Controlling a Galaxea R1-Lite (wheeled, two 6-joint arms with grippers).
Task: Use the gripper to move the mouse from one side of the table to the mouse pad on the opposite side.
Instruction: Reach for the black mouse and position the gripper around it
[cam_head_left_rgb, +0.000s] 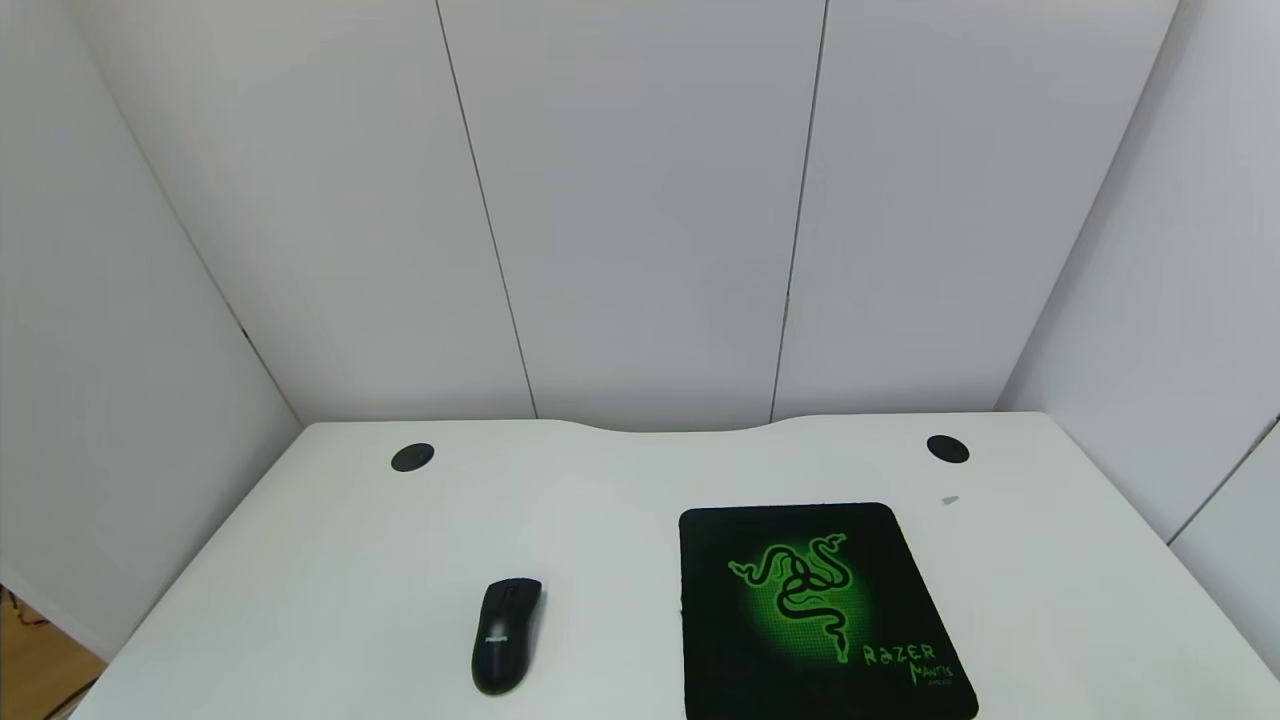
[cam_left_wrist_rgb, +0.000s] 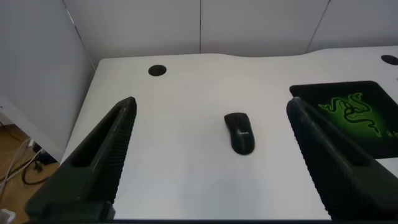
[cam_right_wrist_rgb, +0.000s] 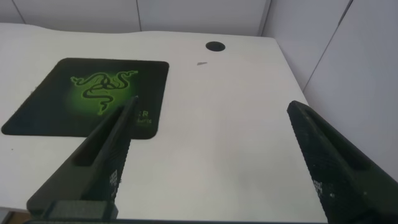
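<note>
White counter (cam_head_left_rgb: 330, 560) lying before grey panels: left gripper (cam_left_wrist_rgb: 208, 155), jaws apart, is hovering short of the mouse (cam_head_left_rgb: 506, 634), needing centred descent toward the mouse pad (cam_head_left_rgb: 815, 610) transfer.

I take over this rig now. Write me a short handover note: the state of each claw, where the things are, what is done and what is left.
Left claw: open, held above the white table, the small glossy black mouse ahead between its fingers, not touched.
Right claw: open, holds nothing, above the table near the black rectangular mouse pad with green logo.
The mouse lies on the table's left side; the pad on the right, nothing on it.
Done: nothing.
Left: grasp the mouse, carry it over, set it on the pad.
</note>
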